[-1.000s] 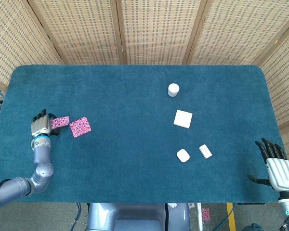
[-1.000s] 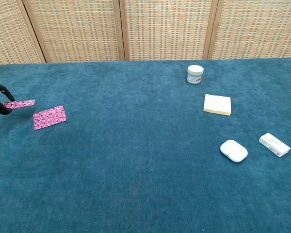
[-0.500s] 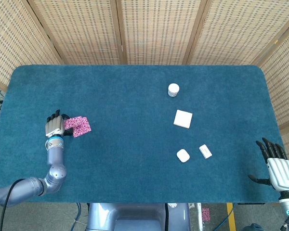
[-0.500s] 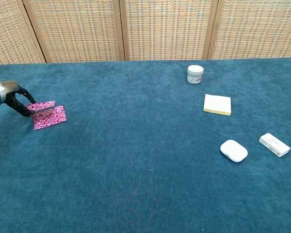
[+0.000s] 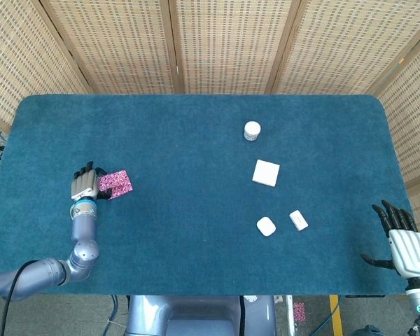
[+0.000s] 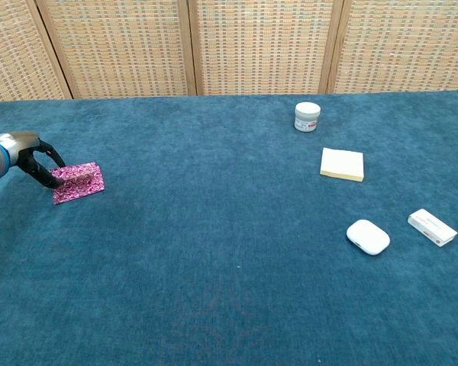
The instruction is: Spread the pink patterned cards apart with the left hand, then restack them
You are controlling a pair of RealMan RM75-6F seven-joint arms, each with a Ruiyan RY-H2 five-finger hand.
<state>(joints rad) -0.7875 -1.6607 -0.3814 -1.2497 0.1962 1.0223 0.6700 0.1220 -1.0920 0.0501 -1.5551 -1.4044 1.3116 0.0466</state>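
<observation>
Although a small white box with a red mark is seen at the right, no writing can be read. Pink patterned cards, speckled magenta and stacked, are pinched at their left edge by the left hand on the teal carpeted table. The right hand is held spread and empty before woven cane screens.

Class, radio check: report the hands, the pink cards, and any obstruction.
Left hand at the pink cards, fingers on their near edge; cards stacked on the cloth. Right hand open, idle at the far side. Nothing in the way.
</observation>
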